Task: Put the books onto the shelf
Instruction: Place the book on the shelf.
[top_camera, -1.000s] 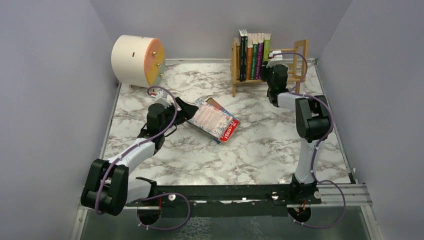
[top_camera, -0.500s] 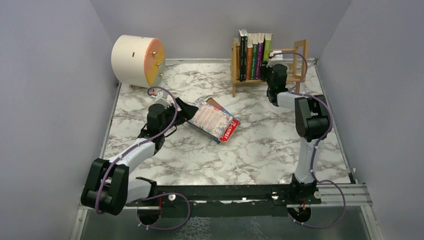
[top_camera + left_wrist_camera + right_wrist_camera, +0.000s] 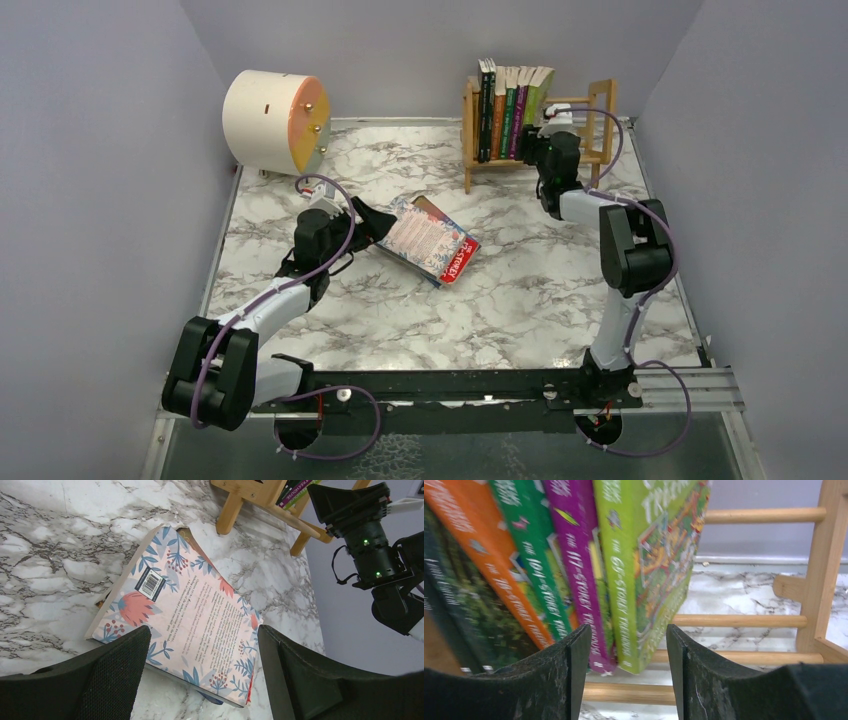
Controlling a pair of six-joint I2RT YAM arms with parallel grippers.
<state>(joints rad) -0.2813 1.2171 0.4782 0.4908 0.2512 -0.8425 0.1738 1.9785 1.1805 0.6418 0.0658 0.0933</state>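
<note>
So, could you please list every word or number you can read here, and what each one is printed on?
"117-STOREY": purple book spine on the shelf.
"104-STOREY": green book spine.
"STOREY TREEHOUSE": lime-green book spine; its number is unclear.
Orange book spine and dark book spine: lettering cut off or blurred.
Floral book on the table: barcode and blurb too small to read.

The left arm (image 3: 265, 300) and right arm (image 3: 610, 320) share pale grey links, bulky black joint housings and looping purple cables (image 3: 689, 405), rise from a black rail (image 3: 450, 385), and end in a black left hand (image 3: 202, 645) and right hand (image 3: 626, 635) with broad matte fingers (image 3: 724, 680).
</note>
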